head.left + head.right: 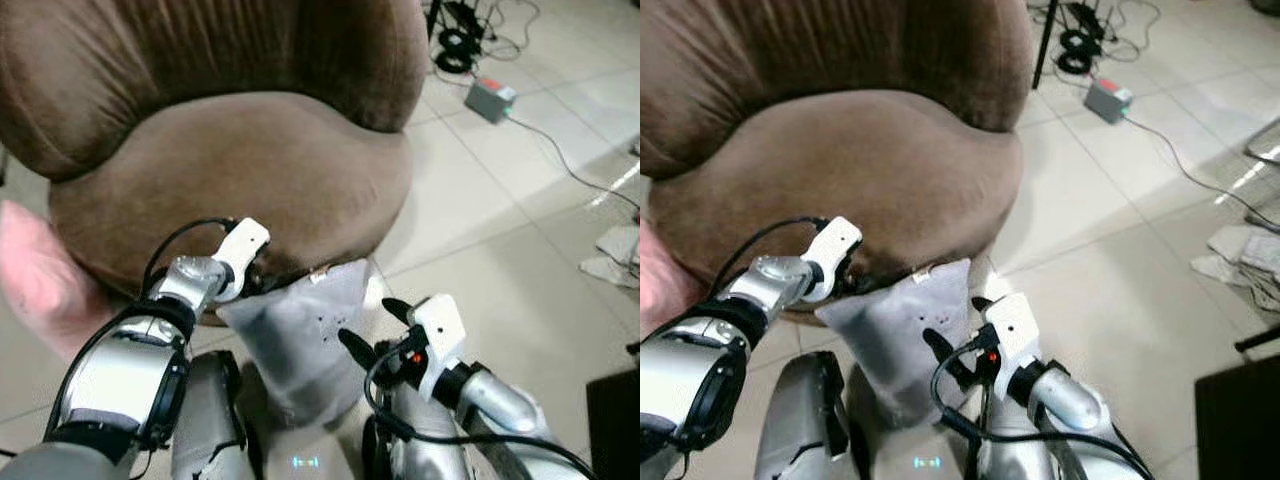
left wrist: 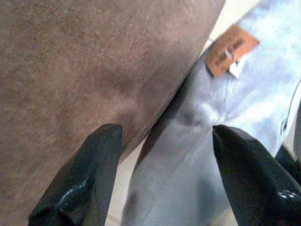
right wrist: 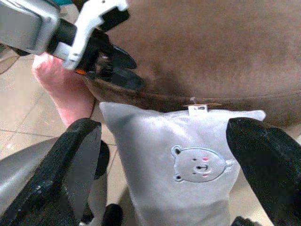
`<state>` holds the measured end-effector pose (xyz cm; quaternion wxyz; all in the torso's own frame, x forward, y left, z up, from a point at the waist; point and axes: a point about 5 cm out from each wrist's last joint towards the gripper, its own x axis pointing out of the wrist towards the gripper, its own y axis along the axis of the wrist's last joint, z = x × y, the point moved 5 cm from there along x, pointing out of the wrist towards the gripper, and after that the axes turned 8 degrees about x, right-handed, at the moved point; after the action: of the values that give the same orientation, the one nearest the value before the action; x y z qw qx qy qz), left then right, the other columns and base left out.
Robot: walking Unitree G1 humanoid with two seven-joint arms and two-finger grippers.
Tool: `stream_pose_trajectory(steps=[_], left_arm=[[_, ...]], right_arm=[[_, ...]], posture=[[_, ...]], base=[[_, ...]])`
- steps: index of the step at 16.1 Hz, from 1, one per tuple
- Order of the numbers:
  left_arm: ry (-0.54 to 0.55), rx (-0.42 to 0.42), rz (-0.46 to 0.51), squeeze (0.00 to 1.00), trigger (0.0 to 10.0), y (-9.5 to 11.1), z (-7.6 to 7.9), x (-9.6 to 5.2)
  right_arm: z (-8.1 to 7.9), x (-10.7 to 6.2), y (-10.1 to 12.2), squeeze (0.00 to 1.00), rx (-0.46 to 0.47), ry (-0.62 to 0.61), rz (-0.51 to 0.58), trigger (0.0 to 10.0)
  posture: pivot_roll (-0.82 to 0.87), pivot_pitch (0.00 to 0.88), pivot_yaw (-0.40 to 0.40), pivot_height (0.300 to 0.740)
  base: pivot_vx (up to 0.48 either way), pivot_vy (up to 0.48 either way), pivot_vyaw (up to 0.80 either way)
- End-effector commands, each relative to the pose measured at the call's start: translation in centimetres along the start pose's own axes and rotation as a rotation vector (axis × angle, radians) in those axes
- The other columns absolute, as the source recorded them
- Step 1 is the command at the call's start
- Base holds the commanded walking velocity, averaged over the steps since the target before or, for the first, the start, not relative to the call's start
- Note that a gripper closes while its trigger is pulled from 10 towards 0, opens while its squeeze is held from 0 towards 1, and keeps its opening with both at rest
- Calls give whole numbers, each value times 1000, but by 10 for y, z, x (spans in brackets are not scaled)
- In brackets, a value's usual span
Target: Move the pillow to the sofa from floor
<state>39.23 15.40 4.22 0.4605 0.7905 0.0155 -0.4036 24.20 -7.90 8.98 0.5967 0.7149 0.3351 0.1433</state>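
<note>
grey pillow (image 1: 300,335) stands propped against the sofa (image 1: 240,170) front. left end effector (image 1: 262,272), spread, nears its top corner; right end effector (image 1: 372,332), spread, faces it, likely for a two-sided lift.

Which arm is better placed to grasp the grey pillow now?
Probably the left. The left end effector is open at the grey pillow's top corner beside the sofa, fingers astride its edge. The right end effector, also open, sits farther off, facing the front.
</note>
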Motion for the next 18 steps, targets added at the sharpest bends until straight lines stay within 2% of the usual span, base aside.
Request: stream_pose_trajectory(steps=[1,3,5,7,8,11,12,13,15,16,18], left_arm=[[-10,-28,-16,0,10000,-5,6,2],[6,-63,-12,0,10000,-6,13,7],[-1,-113,-31,0,10000,-13,25,12],[-15,-111,-48,0,10000,-17,31,14],[-43,-99,-83,0,10000,-27,42,16],[-46,-88,-127,0,10000,-41,48,16],[-23,-77,-155,0,10000,-51,43,13],[8,-62,-181,0,10000,-59,30,7],[16,-60,-186,0,10000,-61,26,5],[38,-41,-193,0,10000,-62,15,0],[60,-30,-181,0,10000,-58,3,-4]], right_arm=[[0,-5,-1,0,16,1,-13,10000],[-6,-15,3,0,25,-2,-24,10000],[-10,-27,-4,0,45,-14,-61,10000],[-12,-28,-4,0,44,-12,-67,10000],[-15,-28,-1,0,42,-2,-63,10000],[-17,-31,4,0,42,2,-63,10000],[-17,-34,4,0,42,1,-72,10000],[-17,-33,1,0,43,5,-85,10000],[-16,-33,0,0,43,6,-88,10000],[-16,-26,-1,0,50,11,-86,10000],[-18,-19,-2,0,57,26,-83,10000]], posture=[[-304,242,-60,541],[-345,266,-82,541],[-371,293,-102,541],[-371,293,-102,541],[-383,304,-106,541],[-407,320,-129,541],[-403,321,-136,541],[-351,318,-126,541],[-351,318,-126,541],[-301,314,-121,541],[-273,307,-118,541]], base=[[0,0,0],[0,0,0],[0,0,0],[0,0,0],[0,0,0],[0,0,0],[0,0,0],[0,0,0],[0,0,0],[0,0,0],[0,0,0]])
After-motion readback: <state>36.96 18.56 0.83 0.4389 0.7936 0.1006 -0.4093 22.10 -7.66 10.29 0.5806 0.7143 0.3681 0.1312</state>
